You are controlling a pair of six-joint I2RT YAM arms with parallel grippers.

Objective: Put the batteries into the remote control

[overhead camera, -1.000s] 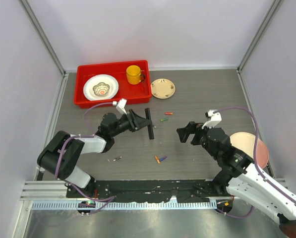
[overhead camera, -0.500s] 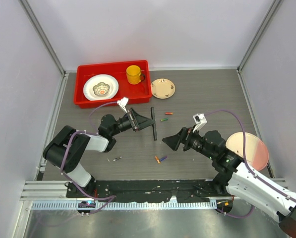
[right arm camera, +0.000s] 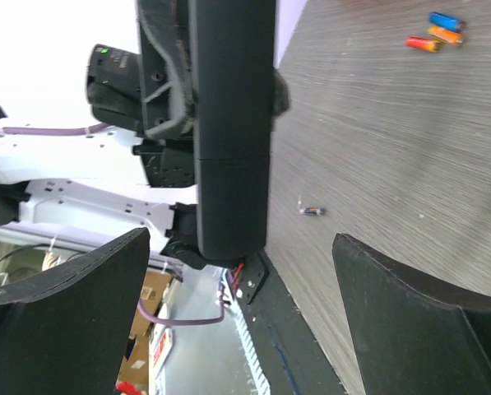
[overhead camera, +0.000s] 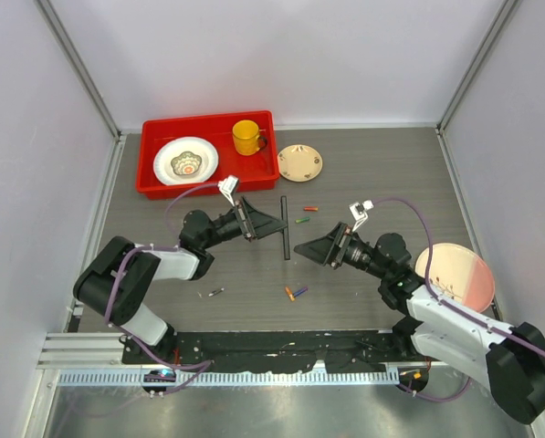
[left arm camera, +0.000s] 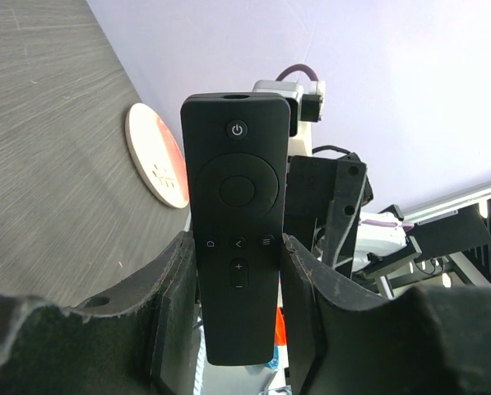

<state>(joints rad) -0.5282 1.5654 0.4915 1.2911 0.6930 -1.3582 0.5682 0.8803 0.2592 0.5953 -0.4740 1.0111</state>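
Grey wood-grain tabletop [overhead camera: 382, 173], white walls [overhead camera: 281, 55] on three sides. A red tray [overhead camera: 149, 190] with a mug [overhead camera: 246, 137] sits far left, a small plate [overhead camera: 300, 162] beside it, and a pink plate [overhead camera: 455, 276] at the right.

The remote [overhead camera: 285, 228] is off the tabletop, mid-table. Your left end effector [overhead camera: 272, 224] is pinching it across its width, button face toward the left wrist camera. The right end effector [overhead camera: 314, 248] is spread wide, facing the remote's back. There's a seam across that back, so I'd judge the cover is on and nothing is loaded.

The batteries lie loose. Green battery [overhead camera: 302, 220] and red battery [overhead camera: 310, 209] are just beyond the remote; orange battery [overhead camera: 289, 293] and purple battery [overhead camera: 300, 291] are nearer you. A small dark item [overhead camera: 215, 293] to the left is too small to identify.

Risks:
- The left grip is on the remote's lower half, so the power-button end is unsupported. If you push the cover off-axis, the remote pivots or slips.
- The right fingers [right arm camera: 72, 329] are just short of the remote, near the left fingers [left arm camera: 175, 304]. If you close there, the two collide.
- If the remote drops, it hits the tabletop and could scatter the batteries.
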